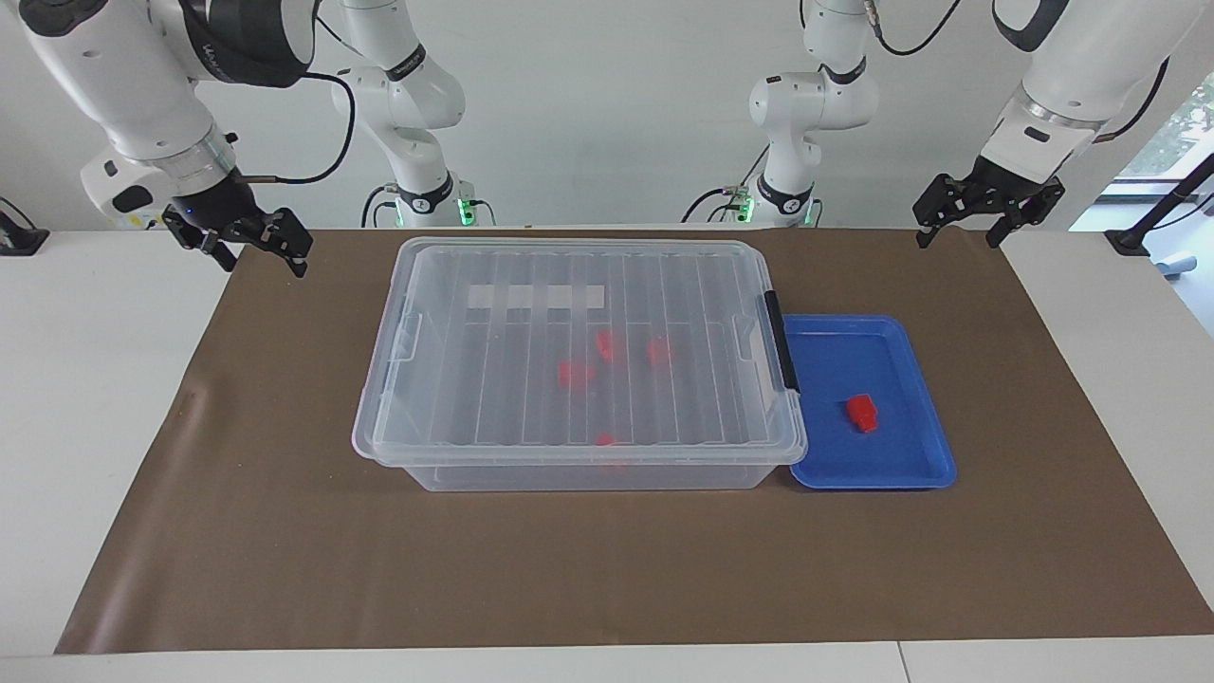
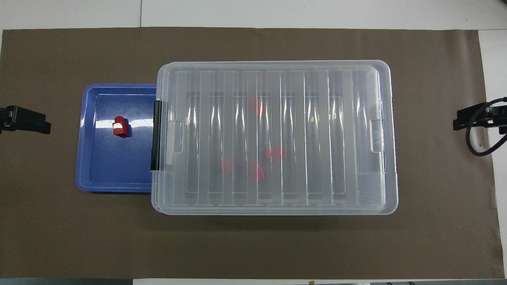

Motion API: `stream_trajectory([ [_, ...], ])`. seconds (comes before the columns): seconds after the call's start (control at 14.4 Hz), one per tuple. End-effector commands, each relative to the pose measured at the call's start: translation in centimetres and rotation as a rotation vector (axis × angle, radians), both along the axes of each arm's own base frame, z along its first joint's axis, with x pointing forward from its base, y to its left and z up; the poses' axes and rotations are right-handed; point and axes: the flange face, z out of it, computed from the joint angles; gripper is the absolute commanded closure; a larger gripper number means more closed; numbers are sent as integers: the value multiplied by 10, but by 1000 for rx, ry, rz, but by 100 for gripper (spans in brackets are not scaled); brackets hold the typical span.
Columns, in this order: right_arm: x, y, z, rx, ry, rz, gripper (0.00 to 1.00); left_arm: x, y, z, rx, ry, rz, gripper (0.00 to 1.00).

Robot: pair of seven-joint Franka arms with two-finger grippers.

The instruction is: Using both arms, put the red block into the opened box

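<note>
The right hand hung released over the brown mat's edge. The box sat mid-counter, lid on, several red blocks inside. Just beside its latch, the blue tray held the red block. The left hand waited, released.

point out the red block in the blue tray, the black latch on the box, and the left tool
red block (image 2: 120,127), overhead view, its top face
black latch (image 2: 156,135), overhead view, middle of the bar
left tool (image 1: 986,204), facing view, between its fingertips
</note>
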Motion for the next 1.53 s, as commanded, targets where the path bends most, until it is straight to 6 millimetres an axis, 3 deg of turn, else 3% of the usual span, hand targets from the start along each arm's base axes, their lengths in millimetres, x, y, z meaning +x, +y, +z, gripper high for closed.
stream_trajectory([
  [0.0, -2, -1, 4, -8, -4, 15, 0, -9, 2, 2, -12, 8, 1, 0],
  [0.35, 0, 7, 4, 2, -16, 9, 0, -9, 2, 2, -12, 8, 1, 0],
  [0.62, 11, 79, 6, -4, -77, -13, 0, -9, 2, 2, -11, 7, -1, 0],
  [0.83, 28, 121, -15, 11, -111, -17, 0, -9, 2, 1, -12, 9, 1, 0],
  [1.04, 36, 125, -46, 14, -89, -25, 0, -9, 2, 2, -12, 8, 1, 0],
  [1.46, 26, 113, -103, 3, -41, 6, 0, -9, 2, 1, -12, 9, 1, 0],
])
